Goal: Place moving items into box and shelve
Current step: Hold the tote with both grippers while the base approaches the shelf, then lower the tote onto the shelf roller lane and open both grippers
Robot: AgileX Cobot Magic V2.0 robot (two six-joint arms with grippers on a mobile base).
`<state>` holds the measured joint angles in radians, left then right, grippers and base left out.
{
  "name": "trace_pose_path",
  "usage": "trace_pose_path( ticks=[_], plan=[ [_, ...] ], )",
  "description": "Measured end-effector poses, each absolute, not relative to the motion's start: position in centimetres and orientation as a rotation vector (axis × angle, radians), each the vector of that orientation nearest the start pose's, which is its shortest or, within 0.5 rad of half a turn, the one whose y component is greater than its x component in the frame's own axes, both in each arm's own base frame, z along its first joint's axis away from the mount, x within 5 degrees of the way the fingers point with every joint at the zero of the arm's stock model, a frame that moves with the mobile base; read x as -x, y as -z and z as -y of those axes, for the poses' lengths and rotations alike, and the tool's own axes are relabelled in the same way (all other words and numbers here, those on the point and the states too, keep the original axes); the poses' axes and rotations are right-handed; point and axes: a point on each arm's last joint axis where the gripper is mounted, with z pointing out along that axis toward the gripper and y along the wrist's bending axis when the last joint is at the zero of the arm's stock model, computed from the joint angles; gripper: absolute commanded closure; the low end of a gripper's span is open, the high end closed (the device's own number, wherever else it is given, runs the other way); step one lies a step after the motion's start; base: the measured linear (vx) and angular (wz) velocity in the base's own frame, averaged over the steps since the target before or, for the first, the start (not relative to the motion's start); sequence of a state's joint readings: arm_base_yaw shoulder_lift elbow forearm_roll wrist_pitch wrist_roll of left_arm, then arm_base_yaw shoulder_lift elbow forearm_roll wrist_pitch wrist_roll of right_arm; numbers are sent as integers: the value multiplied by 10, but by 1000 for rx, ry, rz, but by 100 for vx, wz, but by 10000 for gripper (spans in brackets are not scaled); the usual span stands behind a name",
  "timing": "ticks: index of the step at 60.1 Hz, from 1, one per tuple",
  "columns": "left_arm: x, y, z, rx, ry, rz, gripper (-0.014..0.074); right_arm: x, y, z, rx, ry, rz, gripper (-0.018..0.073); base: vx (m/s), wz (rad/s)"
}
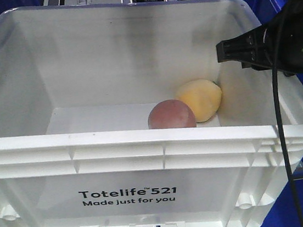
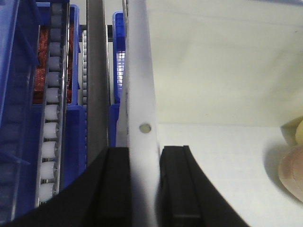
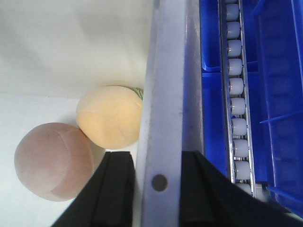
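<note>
The white box (image 1: 143,139), printed "Totelife 521", fills the front view. Inside it, near the right wall, lie two moving items: a pale yellow-orange lump (image 1: 201,101) and a brownish-pink lump (image 1: 171,115), touching each other. My left gripper (image 2: 144,153) is shut on the box's left wall (image 2: 139,85), one finger inside and one outside. On the opposite side, my right gripper (image 3: 158,158) clamps the right wall (image 3: 165,85) the same way. The yellow lump (image 3: 110,116) and the pink lump (image 3: 52,161) rest just inside that wall. Both lumps peek in at the left wrist view's right edge (image 2: 292,170).
Blue plastic bins (image 3: 279,94) flank the box on both sides. Roller tracks run alongside it on the left (image 2: 49,137) and on the right (image 3: 236,94). One left bin (image 2: 19,94) adjoins a compartment of rust-red material (image 2: 47,61). A black cable (image 1: 284,147) hangs over the box's right front corner.
</note>
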<state>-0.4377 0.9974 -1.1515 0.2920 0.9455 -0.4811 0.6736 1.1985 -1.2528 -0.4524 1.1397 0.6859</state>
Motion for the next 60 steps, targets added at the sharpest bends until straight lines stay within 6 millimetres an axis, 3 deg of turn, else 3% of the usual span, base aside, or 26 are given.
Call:
trace_pose_path(
  ticks=[48, 60],
  plan=[
    [-178, -407, 59, -22, 134, -2234, 610, -201, -390, -114, 74, -9, -2402, 571, 0, 0],
    [-183, -405, 60, -33, 115, -2209, 608, -210, -389, -118, 94, -2, -2355, 568, 0, 0]
  ],
)
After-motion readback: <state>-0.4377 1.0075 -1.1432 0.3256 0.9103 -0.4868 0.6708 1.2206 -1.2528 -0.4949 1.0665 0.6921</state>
